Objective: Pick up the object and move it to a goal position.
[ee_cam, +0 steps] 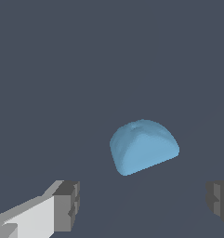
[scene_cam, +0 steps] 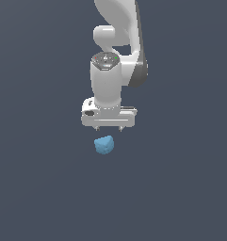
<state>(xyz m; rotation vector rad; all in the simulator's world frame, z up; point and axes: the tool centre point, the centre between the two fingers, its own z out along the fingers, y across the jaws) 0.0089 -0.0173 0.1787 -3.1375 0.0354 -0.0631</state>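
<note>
The object (scene_cam: 104, 145) is a small light-blue faceted lump lying on the dark grey floor, just below the white hand in the exterior view. In the wrist view the object (ee_cam: 142, 146) sits ahead of the fingers, clear of both. My gripper (scene_cam: 109, 127) hangs over it, a little to the exterior view's right, with only short fingertips (scene_cam: 97, 127) showing under the hand. The gripper (ee_cam: 143, 207) stands open: its two grey pads (ee_cam: 67, 204) are set wide apart with nothing between them.
The white arm (scene_cam: 122, 42) rises behind the hand toward the top of the exterior view. Plain dark grey floor (scene_cam: 181, 188) surrounds the lump on all sides.
</note>
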